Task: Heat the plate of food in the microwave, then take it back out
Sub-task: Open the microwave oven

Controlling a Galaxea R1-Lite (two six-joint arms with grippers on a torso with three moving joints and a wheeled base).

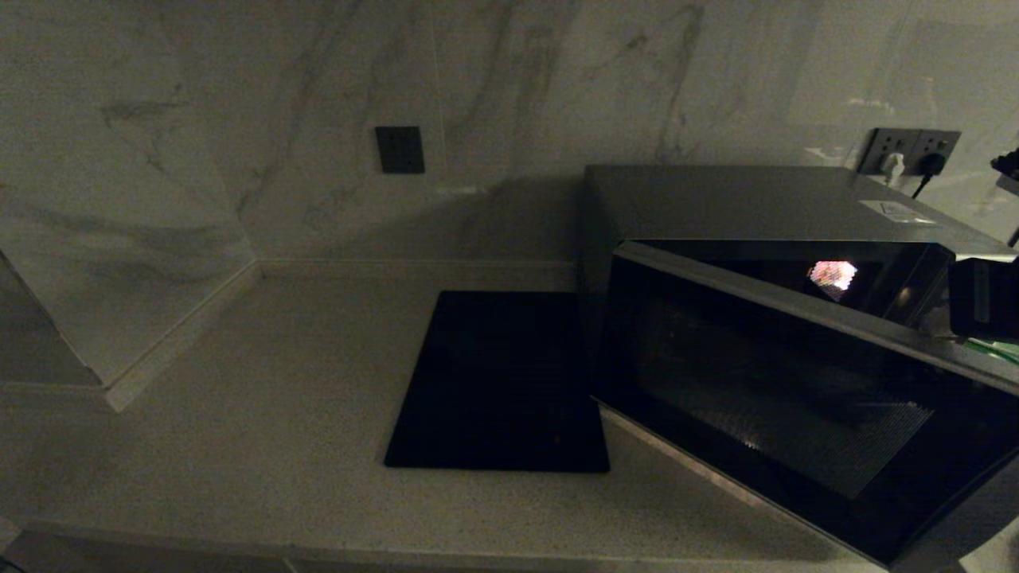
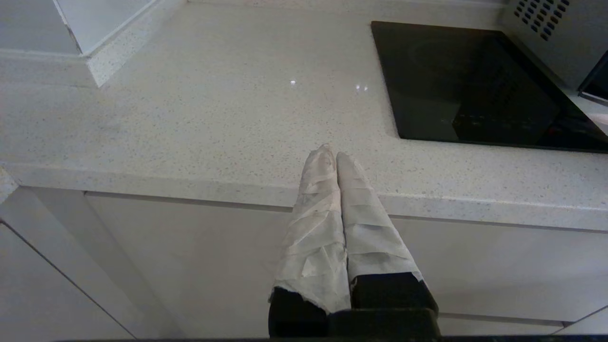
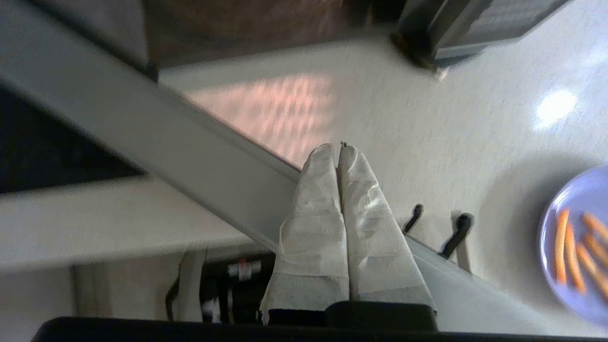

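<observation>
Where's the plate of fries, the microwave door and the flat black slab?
plate of food [image 3: 577,247]: right wrist view, plate surface.
microwave door [image 1: 764,398]: head view, glass.
black slab [image 1: 501,382]: head view, middle.

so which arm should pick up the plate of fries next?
Right. Its jaws, shut, sit by the big dark grey microwave's open door, with the small lavender plate of orange fries in its view. Left gripper is parked at the counter edge.

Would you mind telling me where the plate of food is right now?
Only the right wrist view shows the plate of food: it sits on the pale countertop, outside the microwave, beyond its open door, near the right gripper.
</observation>
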